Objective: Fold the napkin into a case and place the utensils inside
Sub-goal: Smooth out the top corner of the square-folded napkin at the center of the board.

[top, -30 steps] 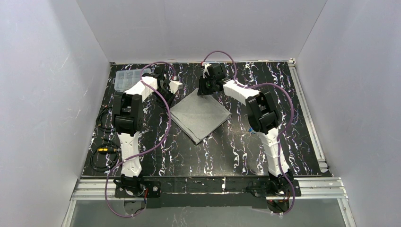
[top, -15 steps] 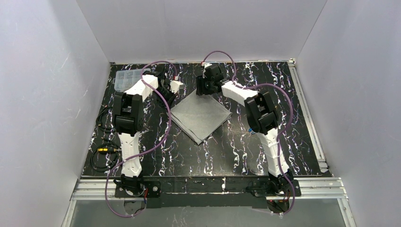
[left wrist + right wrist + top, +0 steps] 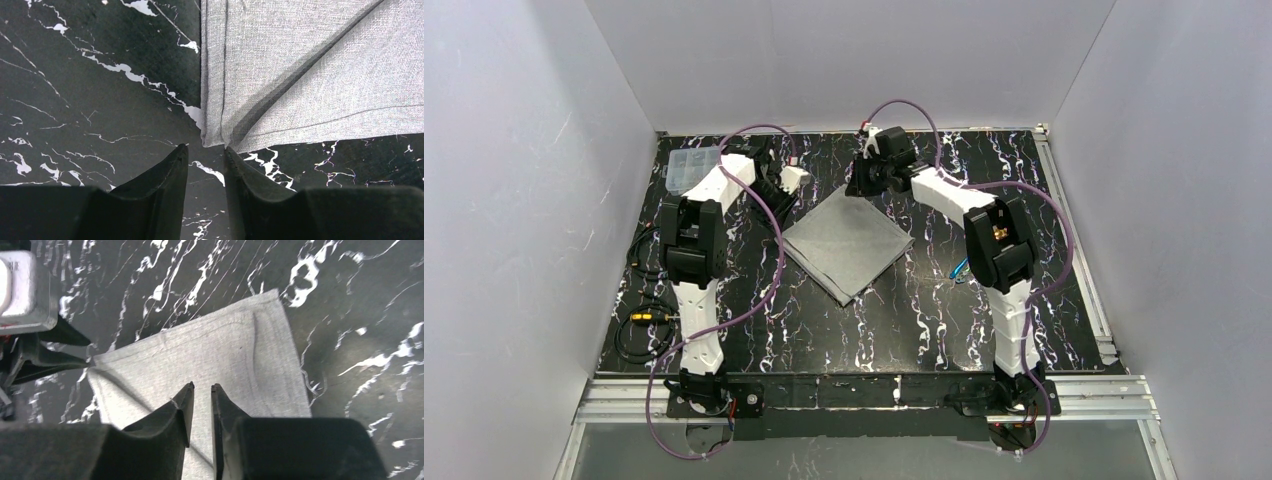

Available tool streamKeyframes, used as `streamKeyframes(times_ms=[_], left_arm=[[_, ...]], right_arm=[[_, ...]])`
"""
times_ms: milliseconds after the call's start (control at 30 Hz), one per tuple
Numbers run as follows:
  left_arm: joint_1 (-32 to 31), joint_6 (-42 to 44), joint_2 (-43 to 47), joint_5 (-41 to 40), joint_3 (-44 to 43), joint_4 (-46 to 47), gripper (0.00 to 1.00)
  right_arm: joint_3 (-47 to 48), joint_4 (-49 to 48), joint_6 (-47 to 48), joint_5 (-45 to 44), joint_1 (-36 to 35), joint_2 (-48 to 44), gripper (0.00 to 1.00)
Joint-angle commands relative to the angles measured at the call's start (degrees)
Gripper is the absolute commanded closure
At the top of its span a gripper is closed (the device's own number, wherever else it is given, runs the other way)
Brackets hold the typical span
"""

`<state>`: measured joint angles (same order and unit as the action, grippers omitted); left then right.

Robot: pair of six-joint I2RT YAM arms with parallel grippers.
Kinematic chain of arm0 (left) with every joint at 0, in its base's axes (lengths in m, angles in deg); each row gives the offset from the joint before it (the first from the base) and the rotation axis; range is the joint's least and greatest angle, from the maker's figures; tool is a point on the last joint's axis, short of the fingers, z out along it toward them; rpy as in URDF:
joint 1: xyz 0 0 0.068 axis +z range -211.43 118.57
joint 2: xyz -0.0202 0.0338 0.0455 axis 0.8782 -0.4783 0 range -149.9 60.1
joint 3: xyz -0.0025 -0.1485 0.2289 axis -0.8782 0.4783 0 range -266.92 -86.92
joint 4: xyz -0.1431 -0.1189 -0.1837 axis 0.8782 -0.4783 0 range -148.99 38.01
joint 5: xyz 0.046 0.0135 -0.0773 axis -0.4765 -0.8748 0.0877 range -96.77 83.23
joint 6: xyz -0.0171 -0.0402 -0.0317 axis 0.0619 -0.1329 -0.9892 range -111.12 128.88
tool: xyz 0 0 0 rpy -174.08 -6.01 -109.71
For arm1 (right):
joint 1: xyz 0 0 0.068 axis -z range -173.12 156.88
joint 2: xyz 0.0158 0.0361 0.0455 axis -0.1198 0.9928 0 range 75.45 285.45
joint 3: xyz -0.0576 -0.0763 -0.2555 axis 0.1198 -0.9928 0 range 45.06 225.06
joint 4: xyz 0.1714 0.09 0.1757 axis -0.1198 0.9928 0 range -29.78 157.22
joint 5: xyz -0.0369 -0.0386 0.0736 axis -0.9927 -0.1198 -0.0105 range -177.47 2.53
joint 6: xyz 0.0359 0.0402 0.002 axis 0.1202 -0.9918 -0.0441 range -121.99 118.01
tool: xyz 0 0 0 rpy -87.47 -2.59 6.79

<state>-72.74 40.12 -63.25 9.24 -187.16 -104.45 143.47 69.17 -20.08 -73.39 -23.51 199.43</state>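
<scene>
The left gripper (image 3: 205, 150) is held low over the table (image 3: 75, 90), its jaws a little apart with nothing between them. A corner of the napkin (image 3: 300, 75) lies just ahead of the fingertips (image 3: 181, 152) and is not touched by them. At that corner the cloth is seen in layers, with a diagonal fold running away from it.

The right gripper (image 3: 202, 388) is poised above the napkin with its jaws set close together but not closed. Grey cloth is seen through the narrow gap, and nothing is clamped.

In the top view the left arm (image 3: 694, 235) is stretched forward from its base, its elbow raised and its wrist turned right toward the napkin's far-left side. The right arm (image 3: 999, 245) is reached further back, its forearm angled left and its wrist pitched down by the far corner.

The napkin is laid folded at the middle of the table, turned like a diamond, between the two grippers. A blue utensil (image 3: 959, 268) is seen on the table just beside the right arm, apart from the napkin. A clear box (image 3: 692, 168) stands at the far left corner. Purple cables (image 3: 774, 260) are looped along both arms.
</scene>
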Motion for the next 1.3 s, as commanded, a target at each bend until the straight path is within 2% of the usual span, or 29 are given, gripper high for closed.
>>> streamKeyframes(times_ms=[0, 167, 333, 600, 700, 800, 867, 967, 1133, 1267], left_arm=[[0.4, 0.1, 4.6, -0.2, -1.8, -2.2, 0.69], [0.4, -0.2, 4.6, 0.8, -4.4, -3.2, 0.69], [-0.5, -3.5, 3.2, 8.9, -8.0, -6.0, 0.72], [-3.7, -2.8, 2.3, 10.1, 1.1, -4.2, 0.80], [-3.8, -1.6, 2.7, 8.1, 4.3, -1.9, 0.81], [-3.8, -0.8, 2.4, 6.0, 5.8, -0.2, 0.83], [-3.9, -0.5, 2.1, 5.0, 6.5, 0.4, 0.85], [-3.8, -0.3, 2.2, 4.2, 7.5, 1.5, 0.85], [-3.9, -0.7, 2.4, 4.9, 7.6, 2.0, 0.85], [-3.9, -0.8, 2.6, 5.1, 7.2, 2.0, 0.85]], right_arm=[[-1.4, -0.9, -5.2, 11.3, 2.3, 2.1, 0.76], [-2.0, -4.0, -9.6, 13.1, 4.3, 6.2, 0.81], [0.2, -2.7, -9.9, 11.7, 4.4, 10.1, 0.82], [-0.9, -3.0, -9.9, 7.5, 4.5, 9.4, 0.80], [-0.5, -3.5, -9.8, 6.9, 4.5, 8.1, 0.71], [1.3, -3.3, -9.7, 8.1, 4.5, 6.7, 0.54], [1.7, -2.7, -9.3, 8.8, 4.5, 4.9, 0.49], [-1.4, -2.1, -8.9, 9.4, 4.9, 1.0, 0.50], [-12.1, -3.6, -9.0, 7.9, 5.3, -6.2, 0.56], [-21.3, -10.6, -11.9, 8.3, 5.3, -10.1, 0.62]])
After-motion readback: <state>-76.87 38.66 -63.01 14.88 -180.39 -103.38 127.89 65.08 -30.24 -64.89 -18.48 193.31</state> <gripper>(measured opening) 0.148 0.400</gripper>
